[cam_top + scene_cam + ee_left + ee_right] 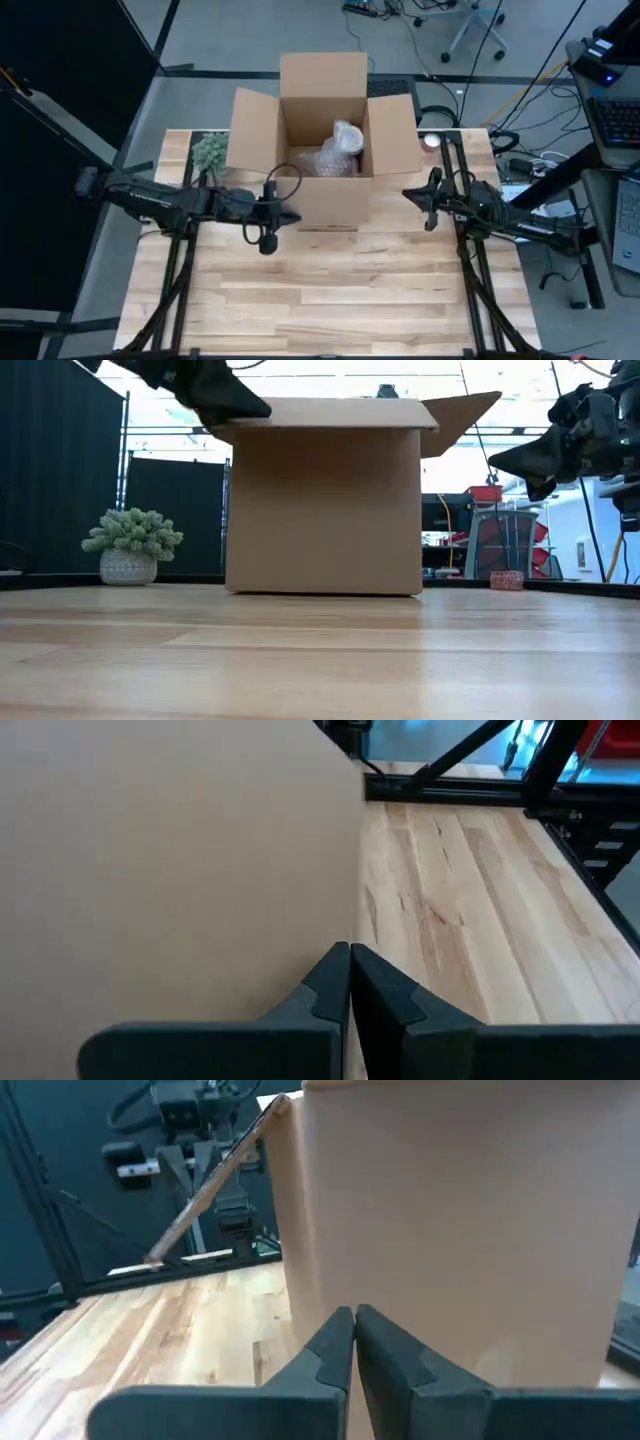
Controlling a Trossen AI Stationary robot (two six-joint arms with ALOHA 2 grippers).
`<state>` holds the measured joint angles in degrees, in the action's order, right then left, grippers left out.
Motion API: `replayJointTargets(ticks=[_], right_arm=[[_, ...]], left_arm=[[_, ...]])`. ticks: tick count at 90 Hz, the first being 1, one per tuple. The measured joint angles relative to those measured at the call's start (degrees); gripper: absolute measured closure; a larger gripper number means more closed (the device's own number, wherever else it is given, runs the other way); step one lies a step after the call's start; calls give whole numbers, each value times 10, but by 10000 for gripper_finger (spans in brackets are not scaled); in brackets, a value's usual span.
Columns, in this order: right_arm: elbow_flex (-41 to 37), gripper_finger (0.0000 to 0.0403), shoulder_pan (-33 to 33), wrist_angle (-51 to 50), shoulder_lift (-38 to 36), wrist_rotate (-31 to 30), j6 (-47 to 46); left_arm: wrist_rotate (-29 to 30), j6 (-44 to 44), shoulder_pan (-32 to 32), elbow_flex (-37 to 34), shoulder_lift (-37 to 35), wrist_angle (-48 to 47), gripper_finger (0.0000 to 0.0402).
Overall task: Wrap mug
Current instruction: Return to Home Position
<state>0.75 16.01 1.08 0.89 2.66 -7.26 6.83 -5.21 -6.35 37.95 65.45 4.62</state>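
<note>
Left gripper [350, 955] has its fingers pressed together, empty, close to the box's [330, 205] front-left corner. Right gripper [354, 1315] is likewise closed on nothing, beside the box's right wall. Bubble-wrap bundle [338, 150], the mug hidden within, lies inside the box at the desk's [350, 290] far edge. Plant [210, 150] stands at the far-left corner.

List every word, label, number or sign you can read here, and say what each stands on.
None can be read.
The cardboard box shows plain brown walls in all views, without print or label.
The bubble wrap bundle inside it, the potted plant and the table bear no writing.
The red object in the room behind is too small to tell.
</note>
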Motion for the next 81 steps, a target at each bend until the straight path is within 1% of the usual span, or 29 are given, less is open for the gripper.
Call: replayJointTargets(ticks=[4, 7, 16, 19, 25, 32, 39, 46, 53, 64, 69, 81], right_arm=[[0, 399, 0, 0, 2, 0, 17], [0, 399, 0, 0, 3, 0, 28], [0, 399, 0, 2, 3, 0, 34], [0, 399, 0, 7, 3, 0, 31], [0, 399, 0, 12, 2, 1, 12], [0, 399, 0, 8, 3, 3, 19], [0, 399, 0, 9, 2, 3, 21], [0, 399, 0, 7, 2, 4, 21], [0, 399, 0, 2, 2, 4, 22], [0, 399, 0, 1, 2, 5, 23], [0, 399, 0, 1, 3, 5, 21], [0, 399, 0, 1, 2, 5, 20]], left_arm=[[2, -1, 0, -15, 0, 15, 402], [14, -4, 0, -22, 0, 16, 402], [84, -5, 0, -26, 0, -22, 402], [98, -10, 0, -26, 0, -29, 402], [102, -19, 0, -26, 0, -28, 402], [102, -21, -1, -26, 0, -23, 402], [102, -40, -1, -26, 0, -22, 402], [101, -34, 0, -31, 0, -16, 402], [90, -33, 0, -52, 0, 31, 402], [30, -20, 0, -107, 0, 148, 402], [15, -19, 0, -132, 0, 196, 402], [7, -26, 0, -185, 0, 293, 402]])
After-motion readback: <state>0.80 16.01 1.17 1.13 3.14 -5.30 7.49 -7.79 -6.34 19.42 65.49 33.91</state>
